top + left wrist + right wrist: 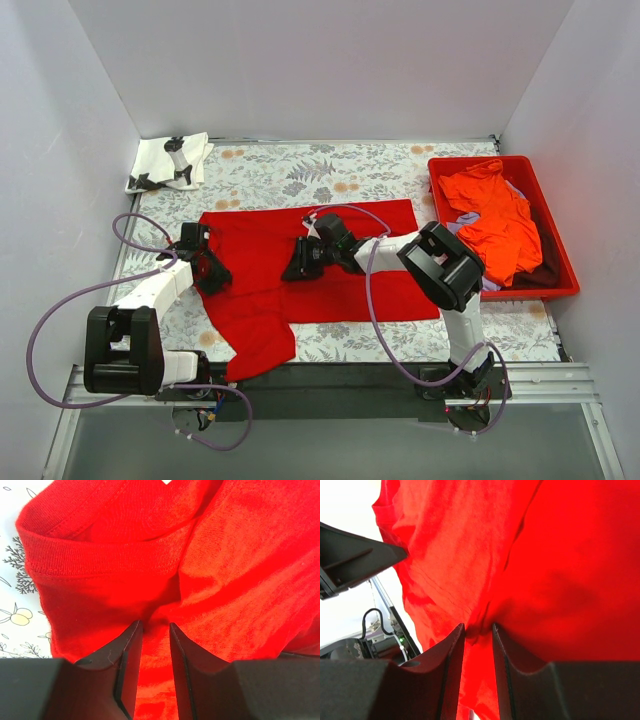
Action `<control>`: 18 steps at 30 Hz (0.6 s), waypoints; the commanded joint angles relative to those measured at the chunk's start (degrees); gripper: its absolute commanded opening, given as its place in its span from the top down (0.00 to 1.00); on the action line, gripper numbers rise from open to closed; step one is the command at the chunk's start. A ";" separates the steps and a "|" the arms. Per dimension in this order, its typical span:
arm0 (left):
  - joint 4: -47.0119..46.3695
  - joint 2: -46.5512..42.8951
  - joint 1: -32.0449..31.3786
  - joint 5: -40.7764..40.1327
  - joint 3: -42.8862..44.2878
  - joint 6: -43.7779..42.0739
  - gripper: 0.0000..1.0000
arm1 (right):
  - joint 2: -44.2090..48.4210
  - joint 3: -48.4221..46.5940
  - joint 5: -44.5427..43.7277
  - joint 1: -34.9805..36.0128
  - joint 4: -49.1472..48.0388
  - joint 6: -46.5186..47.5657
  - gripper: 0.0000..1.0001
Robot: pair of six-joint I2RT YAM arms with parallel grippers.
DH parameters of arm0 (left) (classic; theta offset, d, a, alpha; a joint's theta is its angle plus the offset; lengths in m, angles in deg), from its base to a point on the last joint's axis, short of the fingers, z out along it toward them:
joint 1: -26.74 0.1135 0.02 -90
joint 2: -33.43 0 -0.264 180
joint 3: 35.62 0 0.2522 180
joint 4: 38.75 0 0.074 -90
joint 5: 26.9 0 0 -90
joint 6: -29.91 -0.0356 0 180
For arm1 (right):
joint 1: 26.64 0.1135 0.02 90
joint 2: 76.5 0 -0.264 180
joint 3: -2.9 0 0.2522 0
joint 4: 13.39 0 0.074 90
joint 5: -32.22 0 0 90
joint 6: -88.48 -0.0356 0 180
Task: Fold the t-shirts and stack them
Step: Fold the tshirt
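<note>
While left hand (155, 630) & right hand (479, 630) are on red t-shirt (350, 262), fold unfinished; white t-shirt (168, 162) folded; orange t-shirt (495, 215) + others remain in tray (470, 160).

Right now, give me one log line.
left claw: part open on red t-shirt | right claw: part open on red t-shirt | white t-shirt: folded, far-left

I count one left hand (212, 272), one right hand (300, 262), one red shirt (385, 290), one white shirt (158, 160), one tray (525, 294), one orange shirt (500, 225) and one purple shirt (464, 222).
</note>
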 commanded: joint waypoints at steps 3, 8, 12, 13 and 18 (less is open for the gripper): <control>-0.90 0.03 0.21 0.03 -0.23 -0.69 0.73 | 4.02 6.18 -4.03 -1.71 -0.28 2.13 0.63; -0.72 0.38 0.21 -0.50 -0.15 -0.52 0.73 | 6.83 11.46 -4.04 -3.74 -0.28 3.80 0.62; -0.55 -0.23 0.21 -0.67 -0.15 -0.43 0.72 | 9.12 11.65 -2.37 -3.91 0.07 6.17 0.62; -0.55 -0.41 0.21 -0.68 -0.15 -0.34 0.71 | 9.64 11.38 -2.45 -3.91 1.03 7.22 0.62; 0.42 -1.20 0.21 -2.08 0.90 0.01 0.66 | 13.69 9.63 -1.40 -5.05 6.30 12.49 0.60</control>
